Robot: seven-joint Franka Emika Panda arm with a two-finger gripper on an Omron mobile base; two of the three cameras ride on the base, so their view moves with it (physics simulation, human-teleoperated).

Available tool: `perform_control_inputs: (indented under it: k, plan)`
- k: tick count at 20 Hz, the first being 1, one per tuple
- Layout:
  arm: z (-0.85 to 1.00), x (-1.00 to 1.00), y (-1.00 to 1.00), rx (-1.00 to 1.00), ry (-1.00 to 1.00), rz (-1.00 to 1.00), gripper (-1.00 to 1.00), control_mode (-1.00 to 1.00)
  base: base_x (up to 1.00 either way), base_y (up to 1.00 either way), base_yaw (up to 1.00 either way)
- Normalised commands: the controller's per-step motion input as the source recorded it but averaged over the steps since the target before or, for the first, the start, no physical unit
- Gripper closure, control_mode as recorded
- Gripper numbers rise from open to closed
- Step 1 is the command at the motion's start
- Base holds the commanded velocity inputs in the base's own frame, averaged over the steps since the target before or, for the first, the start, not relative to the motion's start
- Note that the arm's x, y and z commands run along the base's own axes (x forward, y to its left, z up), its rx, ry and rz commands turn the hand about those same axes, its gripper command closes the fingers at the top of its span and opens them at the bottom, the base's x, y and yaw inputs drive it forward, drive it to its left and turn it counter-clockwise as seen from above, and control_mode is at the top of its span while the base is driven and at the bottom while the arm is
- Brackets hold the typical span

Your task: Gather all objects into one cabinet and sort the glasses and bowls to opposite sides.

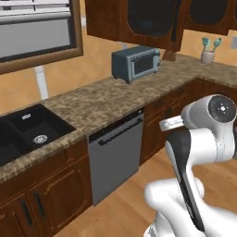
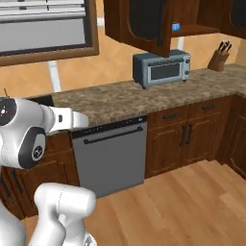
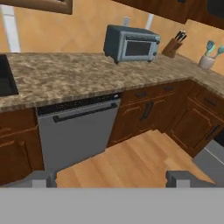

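The dark reddish-brown wall cabinet [image 2: 137, 24] hangs above the counter, and one dark-paned door [image 2: 166, 29] stands open. Just past that door, a small patch of a glossy blue bowl [image 2: 176, 26] peeks out on the inner shelf. From the left base view the same cabinet [image 1: 139, 21] is seen with its dark panes. The glasses are out of view. My gripper [image 3: 111, 179] is open and holds nothing. It hovers over the wooden floor facing the dishwasher, well below and away from the cabinet. Both fingertips [image 3: 41, 179] rise wide apart at the bottom of the hand view.
A grey-blue toaster oven [image 2: 162, 67] sits on the granite counter [image 2: 110, 98] under the cabinet. A knife block [image 2: 219, 57] and a utensil pot [image 1: 208, 52] stand to the right, and a black sink [image 1: 28, 132] lies to the left. Below are a steel dishwasher [image 2: 110, 158] and low drawer cabinets [image 2: 190, 134].
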Motion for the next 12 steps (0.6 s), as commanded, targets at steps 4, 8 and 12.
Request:
perform_control_inputs:
  k: [4, 8, 12]
  plan:
    - [0.00, 0.00, 0.00, 0.00, 0.00, 0.00, -1.00, 1.00, -0.67, -0.80, 0.54]
    - [0.00, 0.00, 0.00, 0.00, 0.00, 0.00, -1.00, 1.00, -0.28, -0.98, 0.43]
    - [0.00, 0.00, 0.00, 0.00, 0.00, 0.00, -1.00, 1.00, -0.52, -1.00, 0.35]
